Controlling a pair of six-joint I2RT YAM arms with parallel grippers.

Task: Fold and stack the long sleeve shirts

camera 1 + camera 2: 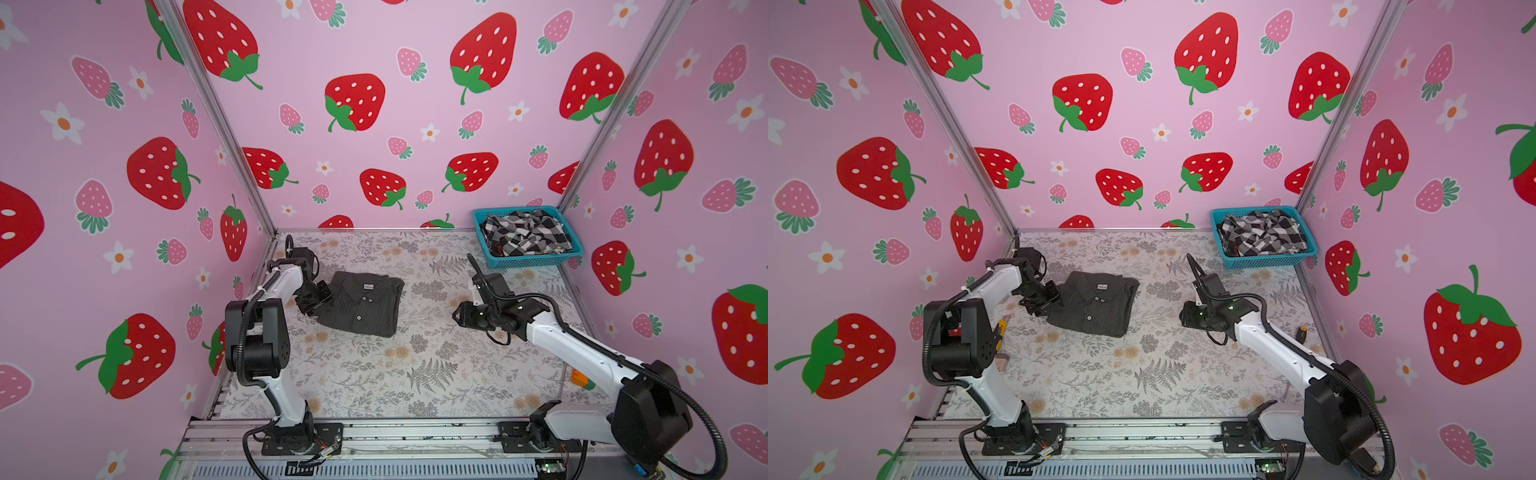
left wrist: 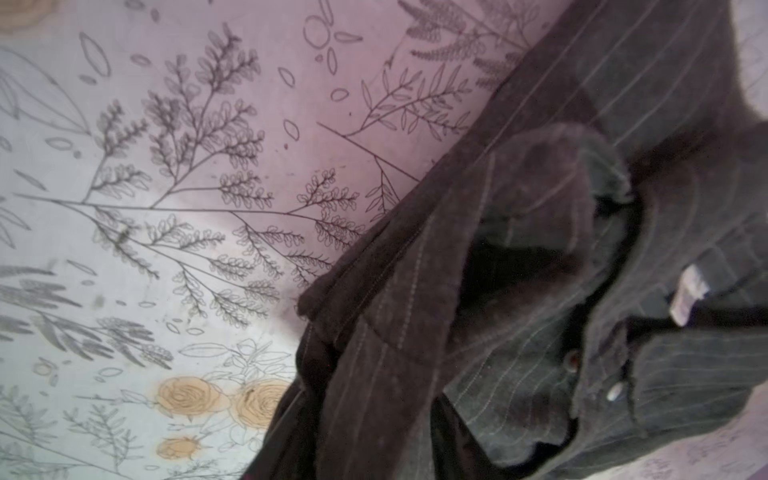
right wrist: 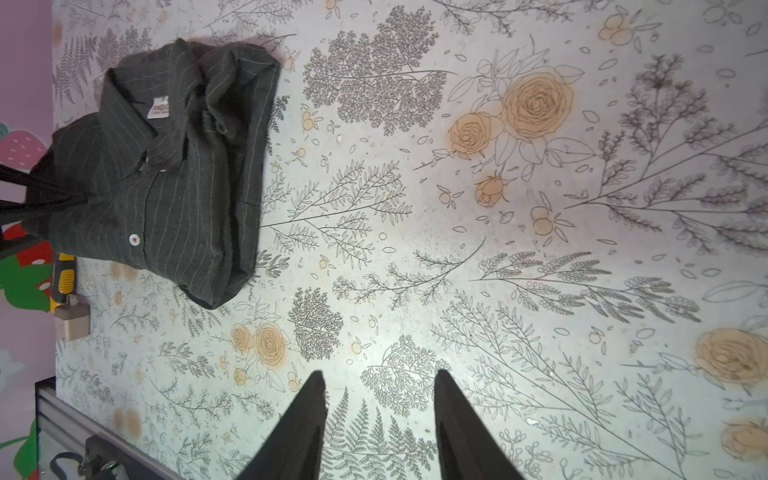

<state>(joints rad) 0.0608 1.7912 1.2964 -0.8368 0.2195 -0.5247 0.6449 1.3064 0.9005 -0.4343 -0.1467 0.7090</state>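
Dark pinstriped button-up shirt (image 1: 361, 305) lies folded, collar label showing, on the floral desk (image 1: 415, 374), left of centre in both top views. The black-and-white checked shirt (image 1: 525, 235) sits crumpled in the blue basket (image 1: 536, 261) at the far right corner. Left gripper (image 1: 321, 301) is at the folded shirt's left edge, against the cloth, and I cannot tell whether its jaws are parted or pinching. Right gripper (image 3: 378, 376) hangs well apart from both shirts, jaws parted with only bare desk between them.

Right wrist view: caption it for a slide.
Open right gripper above the floral table, folded pinstriped shirt lying apart from it.
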